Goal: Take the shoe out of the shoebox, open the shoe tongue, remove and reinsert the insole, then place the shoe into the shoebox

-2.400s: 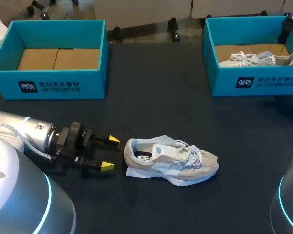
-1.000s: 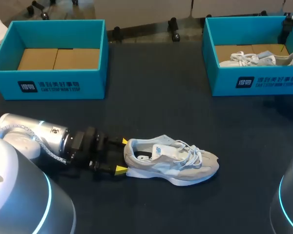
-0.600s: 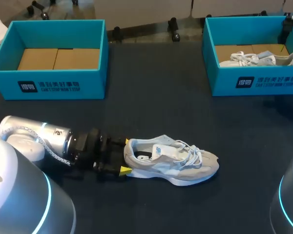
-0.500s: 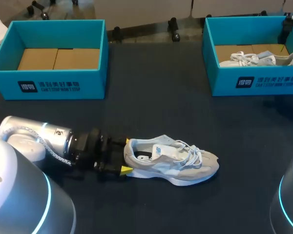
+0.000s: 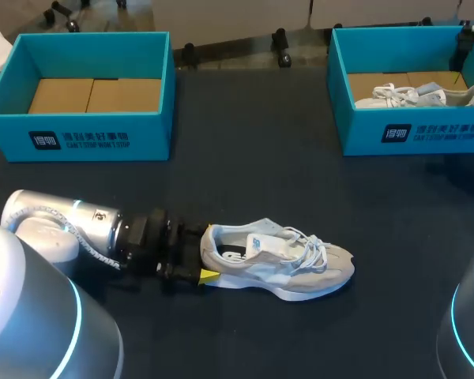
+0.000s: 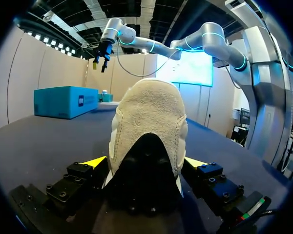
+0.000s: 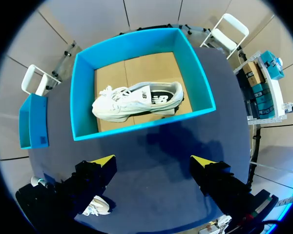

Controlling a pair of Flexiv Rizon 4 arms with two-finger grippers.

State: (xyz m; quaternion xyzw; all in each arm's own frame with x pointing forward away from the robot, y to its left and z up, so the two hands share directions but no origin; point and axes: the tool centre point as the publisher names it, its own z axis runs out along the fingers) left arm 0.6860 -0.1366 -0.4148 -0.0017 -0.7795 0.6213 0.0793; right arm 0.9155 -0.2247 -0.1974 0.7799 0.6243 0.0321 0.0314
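Note:
A grey and white shoe (image 5: 278, 259) stands on its sole on the dark table, toe to the right, tongue and laces loose. My left gripper (image 5: 205, 253) sits at its heel. In the left wrist view the heel (image 6: 147, 131) stands between the fingers of the left gripper (image 6: 145, 163), which is open, a yellow tip on each side. High over the right teal shoebox (image 7: 83, 97), my right gripper (image 7: 152, 161) is open and holds nothing. That box holds a second white shoe (image 7: 136, 101). The left teal shoebox (image 5: 79, 130) holds only its cardboard floor.
The right shoebox (image 5: 411, 134) stands at the back right, the left one at the back left, with dark table between them. The table's front right lies bare beside the shoe's toe.
My left arm has slid right along the table until its open fingers straddle the shoe's heel. The shoe and the boxes have not moved.

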